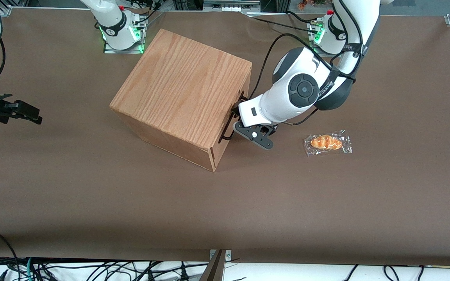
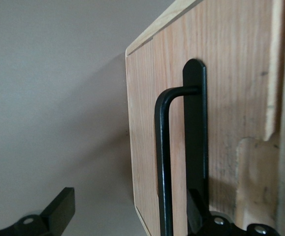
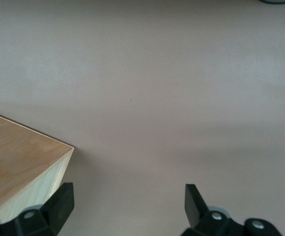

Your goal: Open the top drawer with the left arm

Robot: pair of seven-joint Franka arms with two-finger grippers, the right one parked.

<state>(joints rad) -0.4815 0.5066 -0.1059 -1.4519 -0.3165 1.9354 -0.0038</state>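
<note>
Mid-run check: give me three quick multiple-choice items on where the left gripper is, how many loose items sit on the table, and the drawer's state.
1. Where is the left gripper?
A. at the black handle on the box front
B. above the box top
C. over the wrapped pastry

2. How many loose items lie on the table besides the box?
A. none
B. one
C. three

3. The top drawer is:
A. pulled fully out
B. removed
C. closed

Answers: 1 A, the jaws straddle the handle, open. 2 B, only the wrapped pastry. 3 C, its front sits flush with the box.
</note>
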